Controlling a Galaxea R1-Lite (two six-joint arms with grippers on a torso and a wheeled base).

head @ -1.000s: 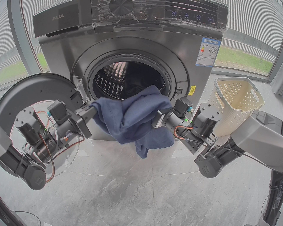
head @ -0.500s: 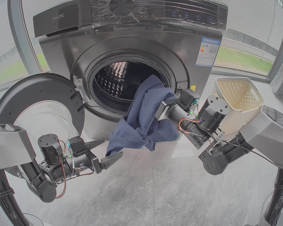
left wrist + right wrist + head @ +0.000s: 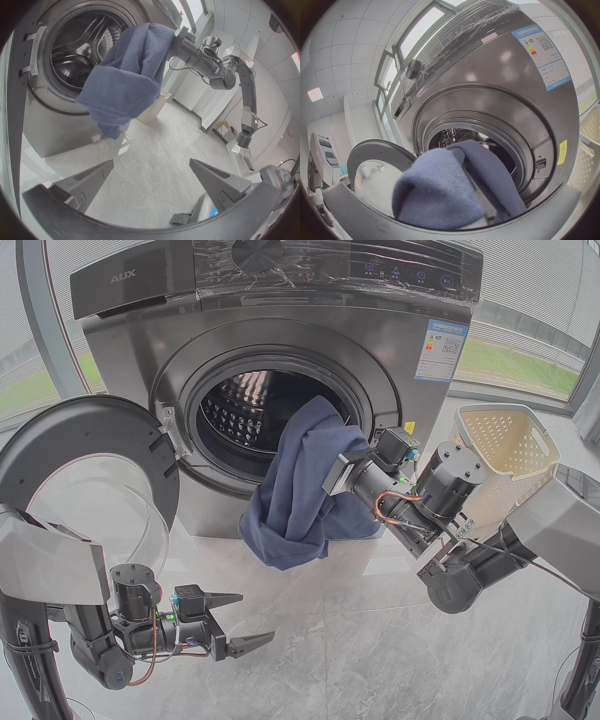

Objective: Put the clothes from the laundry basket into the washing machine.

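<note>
The left gripper (image 3: 258, 616) has let go and dropped low, fingers spread. The blue garment (image 3: 294, 490) now hangs from the right gripper (image 3: 328, 472) alone, pinched before the open washing machine (image 3: 375, 352), so one push should load it

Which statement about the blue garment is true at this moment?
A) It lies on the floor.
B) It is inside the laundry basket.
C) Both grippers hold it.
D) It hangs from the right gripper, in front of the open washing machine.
D: the blue garment hangs from the right gripper before the open washing machine, while the left gripper is open, low down and apart from it.
</note>
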